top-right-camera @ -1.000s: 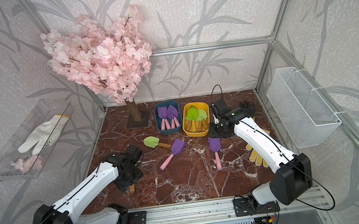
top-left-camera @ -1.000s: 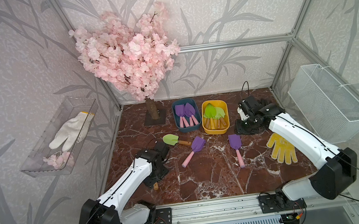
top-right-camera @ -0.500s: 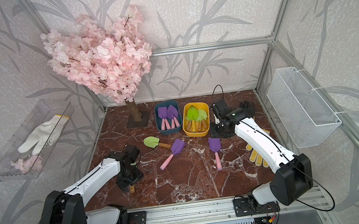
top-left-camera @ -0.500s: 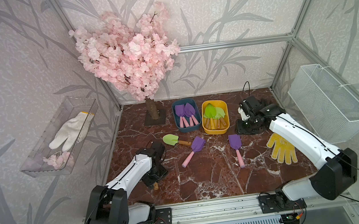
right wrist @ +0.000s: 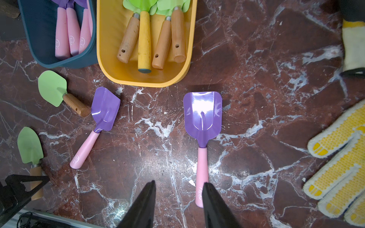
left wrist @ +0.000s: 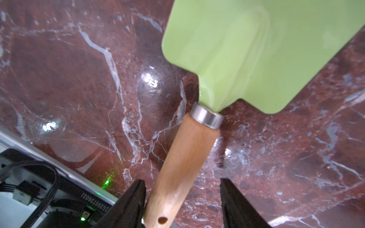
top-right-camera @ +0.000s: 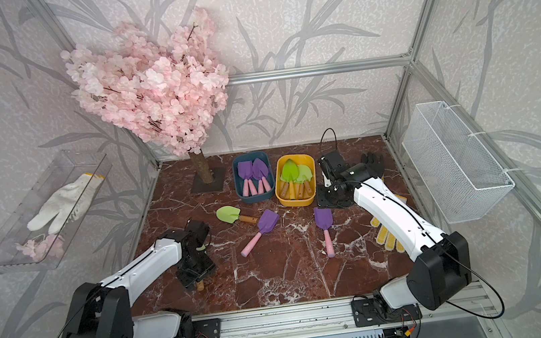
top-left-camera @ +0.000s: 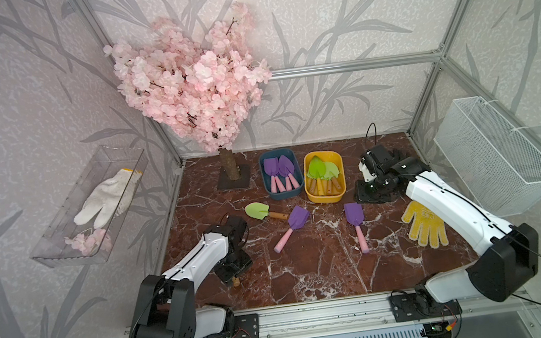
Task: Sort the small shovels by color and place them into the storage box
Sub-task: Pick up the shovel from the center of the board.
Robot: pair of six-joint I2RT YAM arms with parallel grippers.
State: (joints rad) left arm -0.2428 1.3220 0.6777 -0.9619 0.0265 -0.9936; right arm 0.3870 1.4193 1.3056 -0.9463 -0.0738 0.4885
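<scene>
My left gripper (left wrist: 182, 180) is open and straddles the brown wooden handle of a lime-green shovel (left wrist: 246, 49) lying on the table; one finger (left wrist: 136, 193) touches the handle, the other stands apart. In both top views that gripper (top-left-camera: 234, 272) (top-right-camera: 196, 273) hides the shovel except its handle end. Loose on the table lie another green shovel (top-left-camera: 258, 210) and two purple shovels with pink handles (top-left-camera: 298, 217) (top-left-camera: 353, 214). The blue box (top-left-camera: 265, 184) holds purple shovels, the yellow box (top-left-camera: 323, 198) green ones. My right gripper (right wrist: 178, 189) hangs open and empty above the table beside the yellow box.
A yellow glove (top-left-camera: 423, 224) lies right of the purple shovels, a black glove (top-right-camera: 372, 162) behind my right arm. A pink blossom tree (top-left-camera: 195, 81) stands at the back left. A wire basket (top-left-camera: 492, 156) and a clear tray (top-left-camera: 60, 238) hang on the side walls.
My left gripper has moved down to the green shovel's handle, and its jaws have narrowed. The right arm has barely moved.
</scene>
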